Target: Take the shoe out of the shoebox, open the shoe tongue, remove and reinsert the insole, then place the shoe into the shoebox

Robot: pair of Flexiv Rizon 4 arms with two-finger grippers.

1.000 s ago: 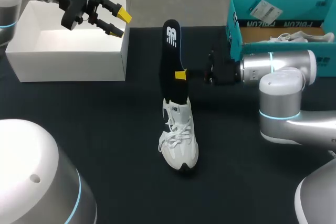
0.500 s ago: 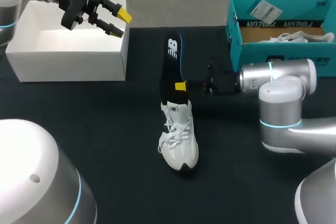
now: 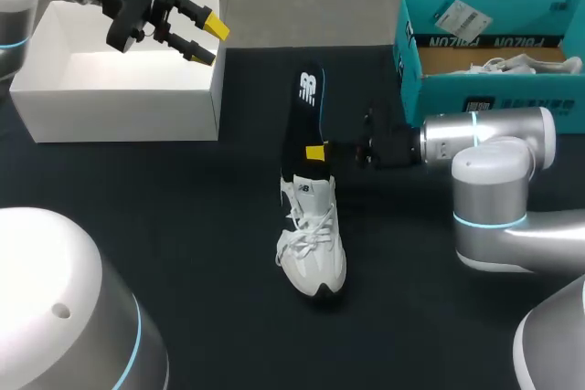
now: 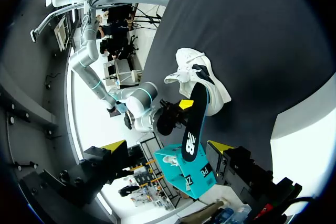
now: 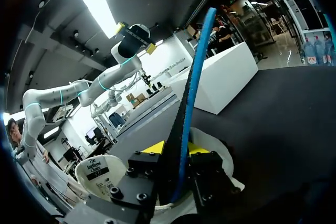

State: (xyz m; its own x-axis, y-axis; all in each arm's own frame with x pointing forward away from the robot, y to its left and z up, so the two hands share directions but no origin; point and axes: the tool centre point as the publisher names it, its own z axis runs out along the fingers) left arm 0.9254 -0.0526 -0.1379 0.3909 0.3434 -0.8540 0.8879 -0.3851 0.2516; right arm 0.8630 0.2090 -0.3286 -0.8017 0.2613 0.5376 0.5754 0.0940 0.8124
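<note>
White shoe (image 3: pixel 313 246) sits mid-table, toe toward the near side, laces up. Black insole (image 3: pixel 306 107) stands out of its opening, leaning far; its lower end is at the collar, depth inside not visible. Right gripper (image 3: pixel 313 153) is clamped on the insole's lower part, one finger on each face. Left gripper (image 3: pixel 208 40) hangs over the white box (image 3: pixel 119 111) at far left, fingers apart, holding nothing. The insole is probably light, thin and floppy, so hold low near the shoe to stop buckling. The shoe looks light and soft and may slide or tip when pushed. The teal shoebox (image 3: pixel 430 79) wall is close to the right arm; open table (image 3: pixel 183 226) lies left and near.
</note>
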